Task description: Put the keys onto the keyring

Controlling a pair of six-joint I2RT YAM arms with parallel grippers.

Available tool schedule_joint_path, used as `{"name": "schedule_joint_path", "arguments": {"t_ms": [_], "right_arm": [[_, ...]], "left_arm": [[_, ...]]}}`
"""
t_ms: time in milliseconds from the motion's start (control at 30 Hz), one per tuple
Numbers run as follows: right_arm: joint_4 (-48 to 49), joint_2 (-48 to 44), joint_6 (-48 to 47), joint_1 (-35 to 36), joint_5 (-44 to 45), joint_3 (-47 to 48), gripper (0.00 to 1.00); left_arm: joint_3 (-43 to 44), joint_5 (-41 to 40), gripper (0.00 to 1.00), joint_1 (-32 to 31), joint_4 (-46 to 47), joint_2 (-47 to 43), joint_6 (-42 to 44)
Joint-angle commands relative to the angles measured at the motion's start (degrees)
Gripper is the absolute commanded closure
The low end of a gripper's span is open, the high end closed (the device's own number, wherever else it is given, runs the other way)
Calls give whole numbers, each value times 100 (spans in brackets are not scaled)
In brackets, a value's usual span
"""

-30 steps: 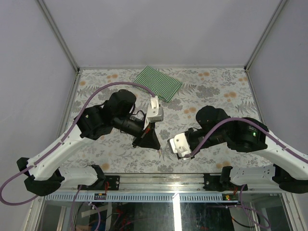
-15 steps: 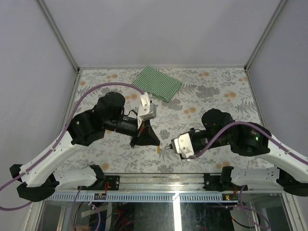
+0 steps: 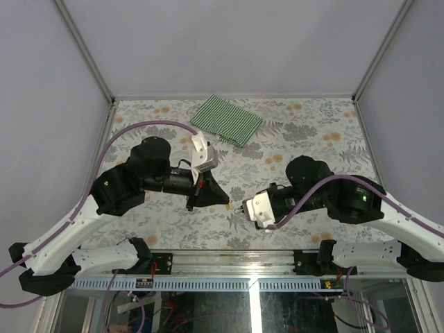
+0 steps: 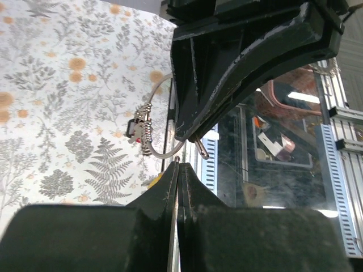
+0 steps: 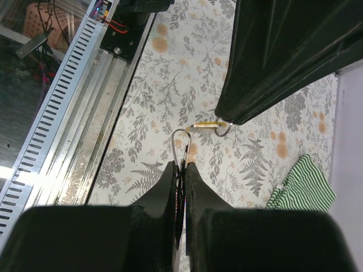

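Note:
My left gripper is shut on a silver key with a yellow tag. The key is held edge-on between the pads. My right gripper is shut on the keyring, whose thin wire loop sticks out past the fingertips. The two grippers meet tip to tip above the table's near middle. In the left wrist view the keyring's wire and red tag hang right at my left fingertips. In the right wrist view the yellow-tagged key sits by the loop's top. The black-tagged key is out of view.
A green-and-white striped cloth lies at the table's far middle. The metal front rail runs along the near edge, just below the two grippers.
My left arm has drawn back to the left and its gripper tip has moved a little away from the near edge. My right gripper has barely moved. Both stay shut.

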Motion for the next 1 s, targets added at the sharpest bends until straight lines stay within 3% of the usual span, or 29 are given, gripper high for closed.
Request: {"name": "schedule_joint_path", "arguments": {"t_ms": [0,567,967], "right_arm": [[430,-120,24,20,300,96,100],[628,280,1885,23,1477,518,100],[633,584,2325,25,2005,775,100]], "left_arm": [[-56,-468,100,3,593,-195,-117],[-108,-1710,100,0,818,-315,-224],[-93,-1680,100,0,853,-284,-234]]}}
